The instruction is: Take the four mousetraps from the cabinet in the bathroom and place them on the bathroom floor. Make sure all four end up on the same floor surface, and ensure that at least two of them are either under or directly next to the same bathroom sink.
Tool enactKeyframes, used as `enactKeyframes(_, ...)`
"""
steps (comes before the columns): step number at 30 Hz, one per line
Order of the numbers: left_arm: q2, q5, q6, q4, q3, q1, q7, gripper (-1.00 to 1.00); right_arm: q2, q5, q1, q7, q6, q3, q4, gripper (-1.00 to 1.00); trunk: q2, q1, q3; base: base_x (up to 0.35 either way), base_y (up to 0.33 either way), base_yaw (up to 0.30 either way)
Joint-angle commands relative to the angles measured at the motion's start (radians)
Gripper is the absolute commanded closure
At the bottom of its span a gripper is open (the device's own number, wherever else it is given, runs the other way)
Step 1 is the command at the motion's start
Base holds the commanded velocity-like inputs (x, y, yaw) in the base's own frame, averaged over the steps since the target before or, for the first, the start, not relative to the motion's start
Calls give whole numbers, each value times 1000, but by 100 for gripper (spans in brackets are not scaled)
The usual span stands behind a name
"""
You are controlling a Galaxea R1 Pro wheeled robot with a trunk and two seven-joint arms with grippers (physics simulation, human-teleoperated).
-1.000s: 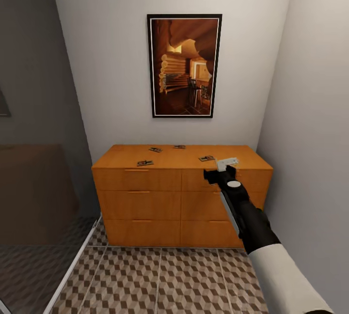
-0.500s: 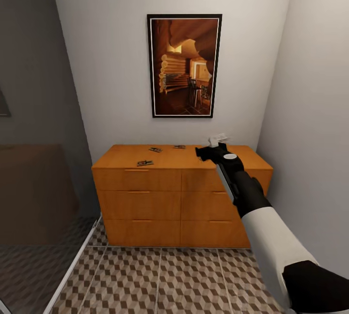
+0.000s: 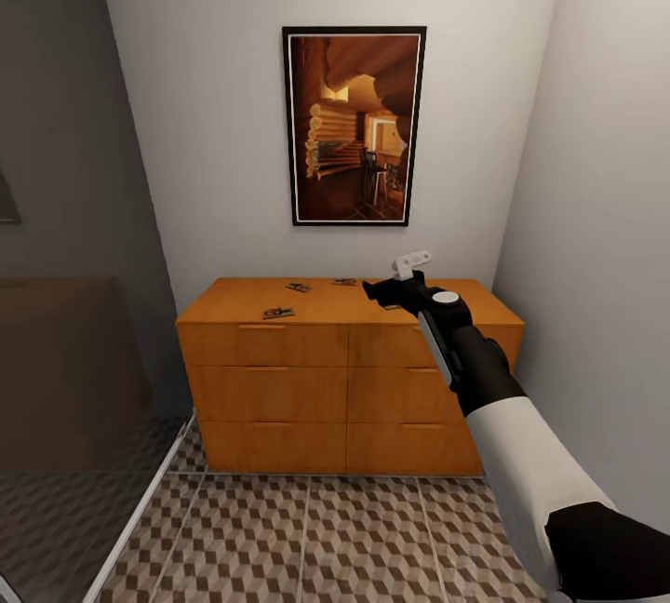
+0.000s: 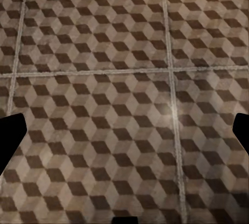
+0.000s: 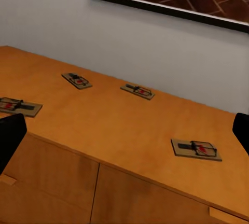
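The orange-brown cabinet point(image 3: 279, 389) stands against the back wall. Four mousetraps lie in sight on its top: one near the front left point(image 3: 278, 313), two further back point(image 3: 299, 288) point(image 3: 345, 282), one at the right. My right gripper point(image 3: 395, 285) hovers over the right part of the top. In the right wrist view the gripper point(image 5: 126, 133) is open and empty, with several mousetraps ahead of it; the nearest point(image 5: 196, 149) lies close to the front edge, others point(image 5: 137, 90) point(image 5: 77, 80) point(image 5: 18, 106) further off. My left gripper point(image 4: 124, 136) is open above the cube-patterned bathroom floor point(image 4: 104, 53).
A dark glass shower screen point(image 3: 74, 305) runs along the left. A framed picture point(image 3: 354, 124) hangs above the cabinet. The grey side wall point(image 3: 596, 259) is close on the right. Patterned floor point(image 3: 307, 538) lies in front of the cabinet.
My right arm has risen and reached forward and left over the cabinet top; it now covers the rightmost mousetrap in the head view. The traps have not moved.
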Motion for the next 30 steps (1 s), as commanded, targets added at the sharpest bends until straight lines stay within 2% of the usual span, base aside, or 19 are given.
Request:
enactKeyframes(1,0,-1,-3,4,-5,-1,3,-100,0,10,0,7,4,-1,-1,-100,-1,0,-2,0,0,0)
enactKeyframes(11,-1,1,-3,22,-4,-1,1,-100,-8,9,8,13,3,-2,-2,-100,-1,0,-3,38,0,0)
enactKeyframes(21,1,2,-3,53,-4,-1,1,-100,-8,8,9,12,5,-1,0,-100,-1,0,-3,303,0,0)
enactKeyframes(30,2,3,-3,70,-4,-1,2,-100,-3,7,9,15,2,-1,51,-100,-1,0,-3,327,26,0)
